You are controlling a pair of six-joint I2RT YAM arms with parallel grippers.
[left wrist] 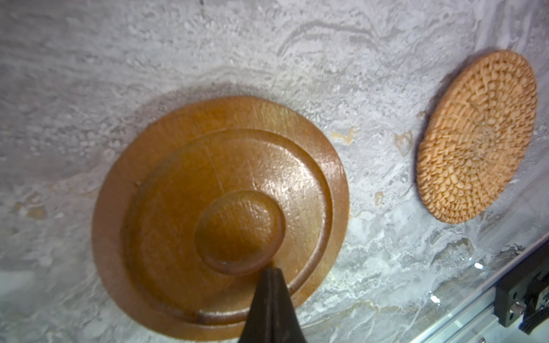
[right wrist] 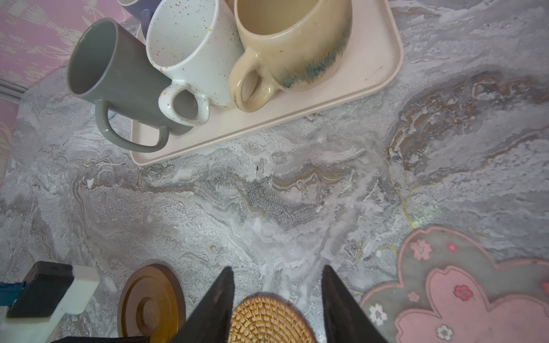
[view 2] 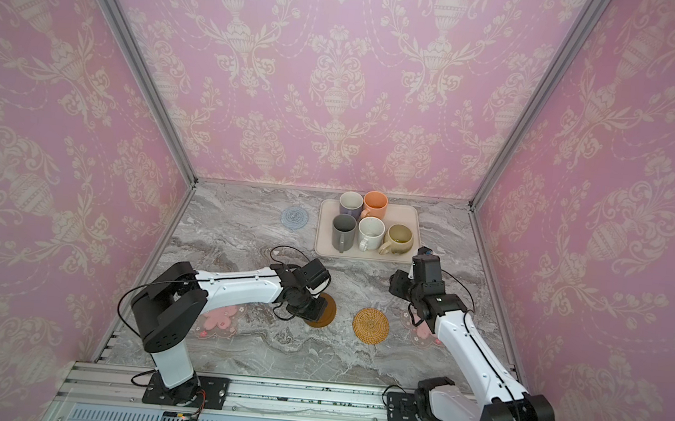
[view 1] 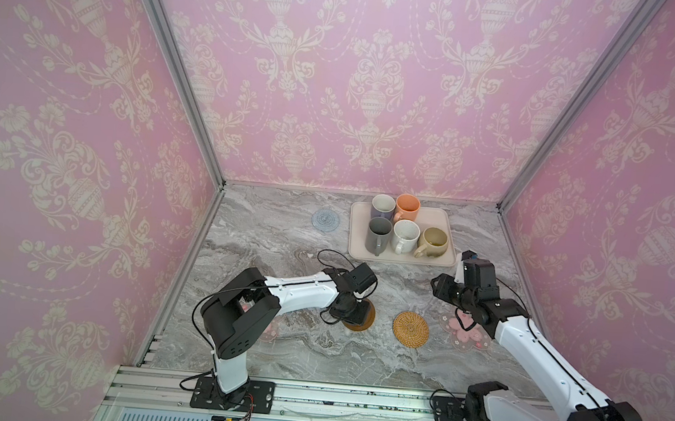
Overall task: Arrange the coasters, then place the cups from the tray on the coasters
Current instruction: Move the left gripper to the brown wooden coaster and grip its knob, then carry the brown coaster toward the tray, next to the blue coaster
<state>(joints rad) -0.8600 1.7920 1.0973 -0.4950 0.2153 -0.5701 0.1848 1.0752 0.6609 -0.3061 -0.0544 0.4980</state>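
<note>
My left gripper (left wrist: pixel 273 270) is shut, its tip resting on the brown disc coaster (left wrist: pixel 219 213) at the table's front middle (view 1: pixel 364 321). Beside that lies the tan rattan coaster (view 1: pixel 410 328), then a pink-blossom flower coaster (view 1: pixel 462 335) partly under my right arm. My right gripper (right wrist: pixel 277 268) hangs open and empty above the marble, near the rattan coaster (right wrist: pixel 267 320). A second flower coaster (view 2: pixel 220 318) lies under my left arm. The light-blue coaster (view 1: pixel 325 219) sits at the back. The tray (view 1: pixel 439 224) holds the lavender (view 1: pixel 383 207), peach (view 1: pixel 408 207), grey (view 1: pixel 380 232), speckled (view 1: pixel 405 236) and beige (view 1: pixel 433 241) cups.
Pink patterned walls enclose the marble table (view 1: pixel 281 256) on three sides. A metal rail (view 1: pixel 311 396) with both arm bases runs along the front edge. The grey cup's handle (right wrist: pixel 130 133) reaches over the tray's near rim.
</note>
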